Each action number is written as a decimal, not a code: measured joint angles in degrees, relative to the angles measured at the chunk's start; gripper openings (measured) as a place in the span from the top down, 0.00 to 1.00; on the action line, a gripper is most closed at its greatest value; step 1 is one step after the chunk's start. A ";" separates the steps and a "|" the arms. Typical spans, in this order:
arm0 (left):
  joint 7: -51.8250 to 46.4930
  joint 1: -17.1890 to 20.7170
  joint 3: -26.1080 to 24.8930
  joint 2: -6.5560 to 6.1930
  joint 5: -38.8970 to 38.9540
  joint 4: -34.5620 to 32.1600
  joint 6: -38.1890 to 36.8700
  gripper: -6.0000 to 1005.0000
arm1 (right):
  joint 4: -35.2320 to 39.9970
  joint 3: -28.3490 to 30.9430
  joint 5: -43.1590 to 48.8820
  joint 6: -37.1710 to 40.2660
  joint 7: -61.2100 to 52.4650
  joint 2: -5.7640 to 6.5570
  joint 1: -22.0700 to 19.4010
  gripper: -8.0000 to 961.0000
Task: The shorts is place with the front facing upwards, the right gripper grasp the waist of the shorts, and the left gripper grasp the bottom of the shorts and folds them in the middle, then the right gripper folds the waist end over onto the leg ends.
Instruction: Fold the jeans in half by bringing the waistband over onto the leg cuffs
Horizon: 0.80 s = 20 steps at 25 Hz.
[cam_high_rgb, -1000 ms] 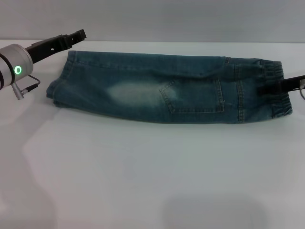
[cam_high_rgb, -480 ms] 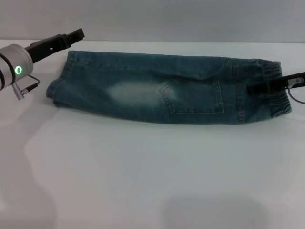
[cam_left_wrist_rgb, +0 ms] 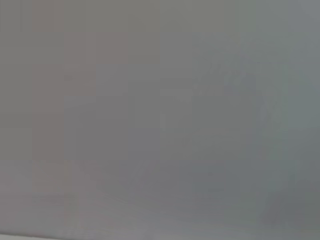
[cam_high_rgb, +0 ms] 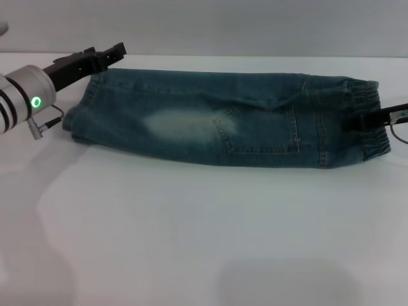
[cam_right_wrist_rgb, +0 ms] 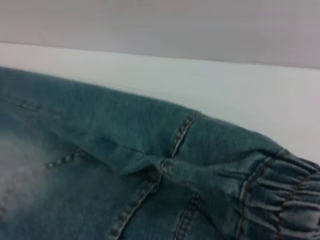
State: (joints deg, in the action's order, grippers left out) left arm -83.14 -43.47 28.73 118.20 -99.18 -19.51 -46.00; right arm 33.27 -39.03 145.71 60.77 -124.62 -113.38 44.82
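The blue-green denim shorts [cam_high_rgb: 223, 121] lie folded lengthwise across the white table [cam_high_rgb: 191, 242], a pale faded patch and a stitched pocket facing up. The gathered waist [cam_high_rgb: 368, 95] is at the right and the hemmed leg ends [cam_high_rgb: 78, 120] at the left. My right gripper [cam_high_rgb: 358, 121] reaches in from the right edge and lies over the waistband. My left gripper [cam_high_rgb: 113, 51] hovers just beyond the far corner of the leg ends. The right wrist view shows the ruffled waist [cam_right_wrist_rgb: 280, 195] and a seam of the shorts [cam_right_wrist_rgb: 100, 150] close up. The left wrist view is plain grey.
A thin cable loop [cam_high_rgb: 400, 131] hangs by the right gripper at the picture's edge. The table's far edge runs just behind the shorts, with a grey wall [cam_high_rgb: 255, 25] beyond.
The left arm has moved right, bringing its gripper to the far corner of the leg ends. The right gripper slid inward over the waistband, then drew back toward the right edge.
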 joint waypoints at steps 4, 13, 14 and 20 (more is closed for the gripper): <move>2.41 -1.15 0.01 0.19 0.21 2.05 -0.14 0.25 | 5.23 -0.04 -2.71 4.82 -0.01 -0.26 -1.83 0.86; 10.25 -5.29 -0.10 0.40 2.21 8.34 -1.00 0.25 | 18.03 0.05 -8.42 18.16 -2.09 -0.04 -1.56 0.92; 10.53 -5.53 -0.11 0.42 2.22 8.76 -1.17 0.25 | 19.33 -0.09 -8.54 19.26 -2.82 0.06 -1.06 0.92; 13.17 -6.45 -0.13 0.53 2.24 11.46 -3.14 0.25 | 22.53 0.09 -9.01 23.10 -4.27 0.54 2.42 0.92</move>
State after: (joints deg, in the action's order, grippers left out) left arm -69.97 -49.92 28.60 118.72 -96.94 -8.05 -49.14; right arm 55.80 -38.94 136.69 83.87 -128.89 -112.84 47.24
